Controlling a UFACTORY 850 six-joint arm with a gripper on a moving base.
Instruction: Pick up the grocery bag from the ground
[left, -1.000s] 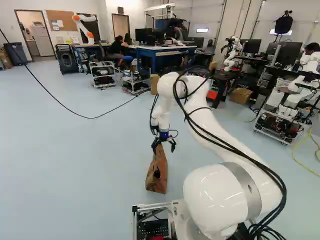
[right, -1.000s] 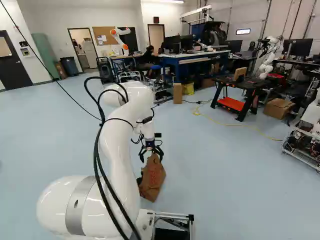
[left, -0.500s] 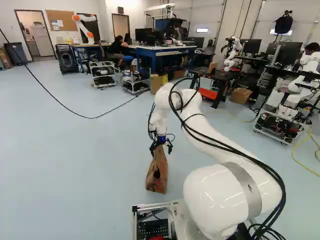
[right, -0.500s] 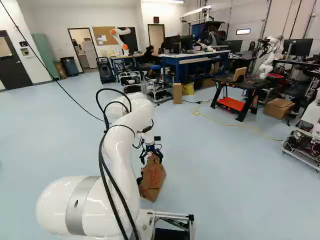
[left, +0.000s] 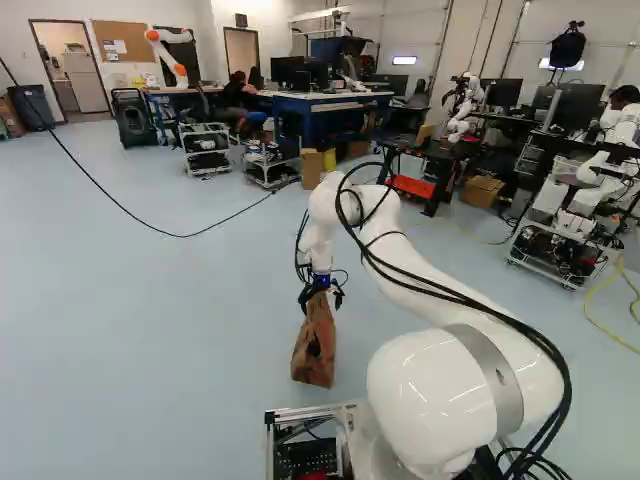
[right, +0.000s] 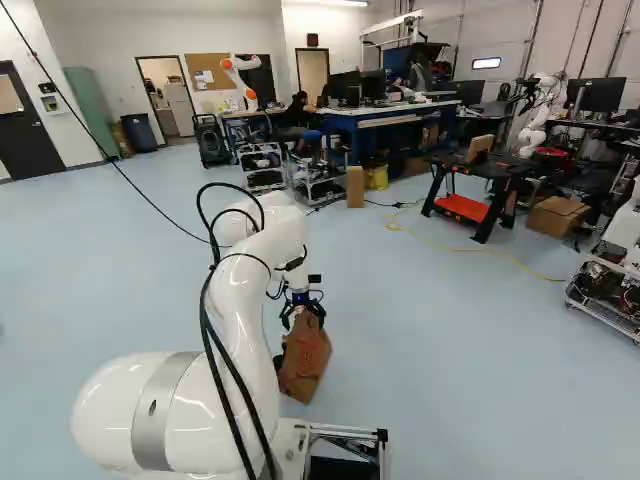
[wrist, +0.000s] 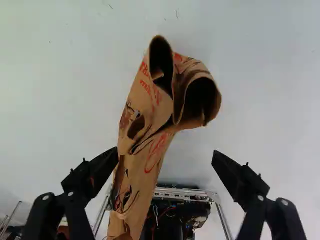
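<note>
- We see the pale blue floor (left: 150, 310), which spreads around the bag.
- Behind, we see a long blue bench (right: 370, 140) with monitors on it.
- Our white arm (left: 475, 385) reaches forward and bends down toward the floor.
- At the right of the right base view, we find a black bench (right: 505, 169) with a red shelf below.
- The brown paper bag (left: 314, 358) is on the floor, just ahead of our base. Its top is crumpled and partly open.
- Our black hand (right: 303, 319) is at the bag's top; it is released, with two fingers wide apart. The bag passes between them, nearer to one finger.
</note>
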